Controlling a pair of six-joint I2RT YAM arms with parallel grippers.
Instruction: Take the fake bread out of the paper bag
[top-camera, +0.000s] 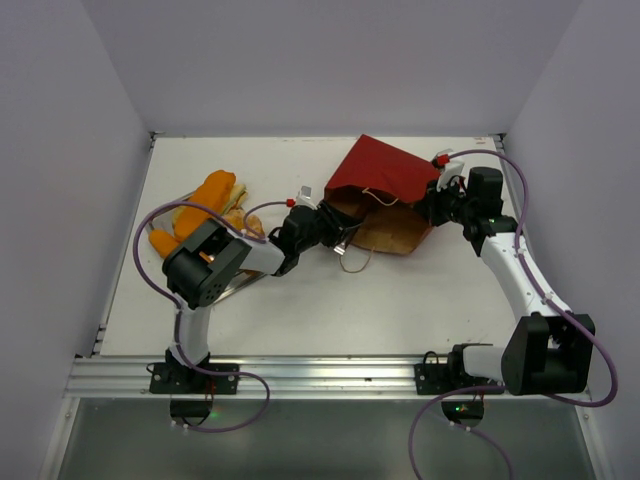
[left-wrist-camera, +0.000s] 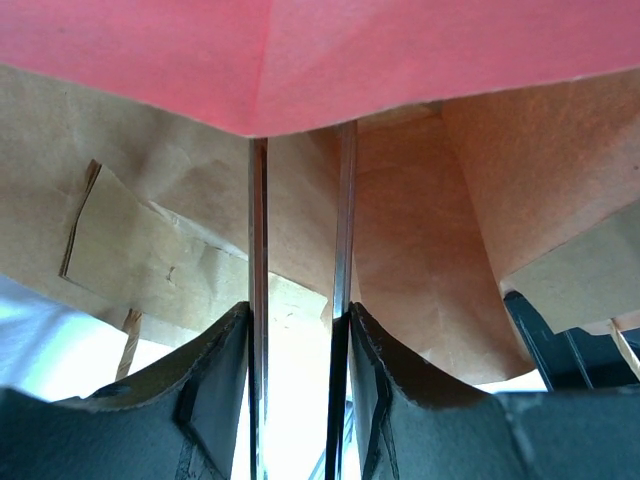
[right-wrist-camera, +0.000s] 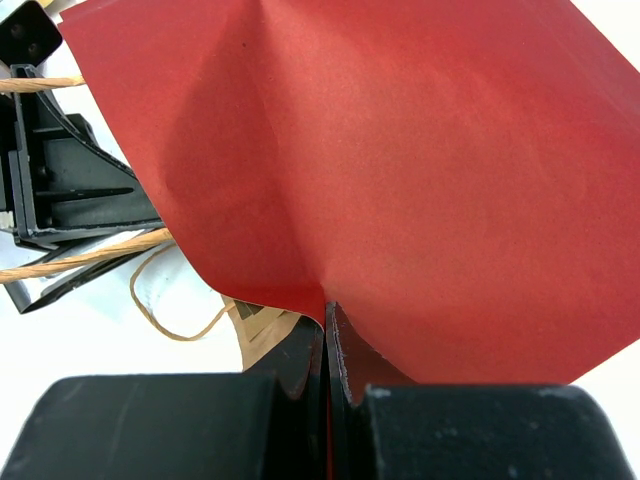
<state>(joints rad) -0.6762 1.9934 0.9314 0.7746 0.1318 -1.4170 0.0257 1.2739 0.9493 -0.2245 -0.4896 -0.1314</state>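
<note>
**A:** So, left gripper (left-wrist-camera: 298, 318), what state?
**B:** Clamped partway on the metal tongs (left-wrist-camera: 258, 250), with one blade pressed against each finger's inner face. This is shown only by the left wrist view; from the top little of the tongs can be made out. The blades are run up into the kraft-lined mouth of the paper bag (top-camera: 385, 172).

**A:** Right gripper (right-wrist-camera: 327, 325)?
**B:** Pinched together on the bag's red edge, as seen close up in its own wrist view.

**A:** Fake bread (top-camera: 208, 195)?
**B:** It is caught by the top view alone. Orange pieces are piled at the left of the table (top-camera: 400, 290), beyond the left arm's elbow and well apart from the bag.

**A:** Edges, room?
**B:** The bag is laid on its side, mouth toward the near edge, far corner near the back wall. A cord handle (top-camera: 355, 262) is trailed out in front of the mouth. Bare tabletop is seen from there to the near edge.
</note>
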